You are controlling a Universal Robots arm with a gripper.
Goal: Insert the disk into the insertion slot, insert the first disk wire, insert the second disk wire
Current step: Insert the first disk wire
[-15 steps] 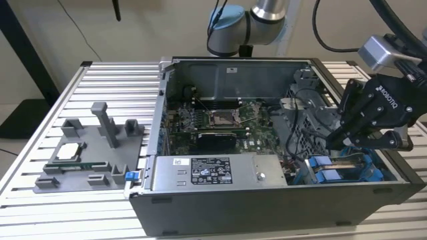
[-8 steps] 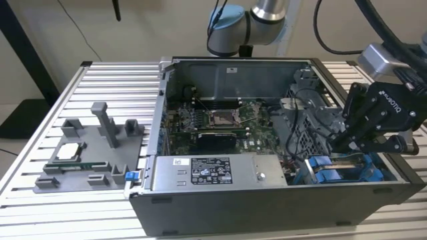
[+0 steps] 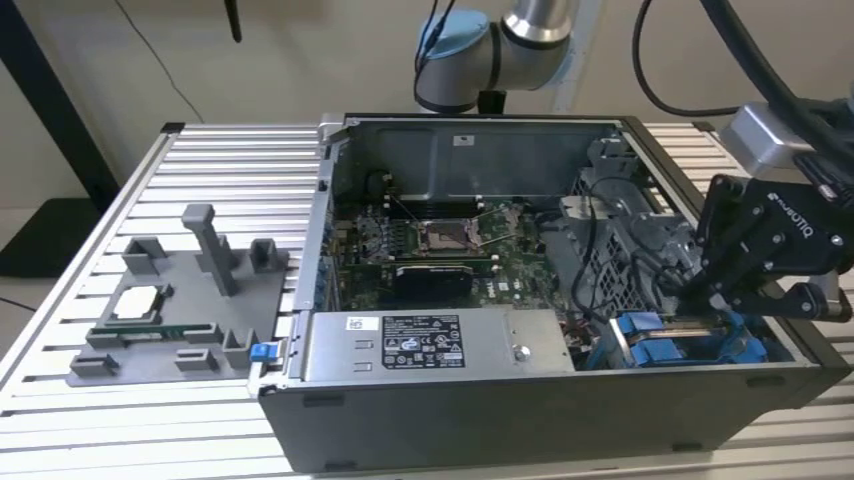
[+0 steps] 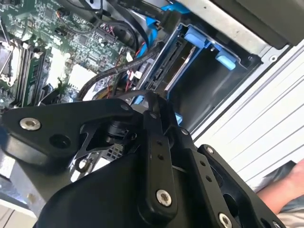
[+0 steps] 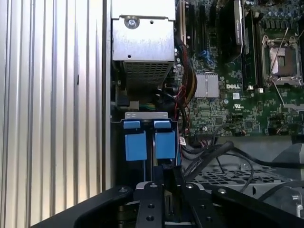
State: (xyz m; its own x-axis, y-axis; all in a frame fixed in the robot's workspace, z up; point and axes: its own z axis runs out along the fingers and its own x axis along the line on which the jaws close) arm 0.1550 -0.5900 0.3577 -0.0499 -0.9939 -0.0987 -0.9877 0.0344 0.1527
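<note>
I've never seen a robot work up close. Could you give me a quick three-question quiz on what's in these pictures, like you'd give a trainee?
1. True or false: the computer case stands open, with its green circuit board showing.
2. Which is the hand nearest to? A) the grey tray B) the drive bay C) the silver labelled box
3. Fill in: the plastic tabs at the drive bay's mouth are ____.
Key: 1 true; 2 B; 3 blue.
</note>
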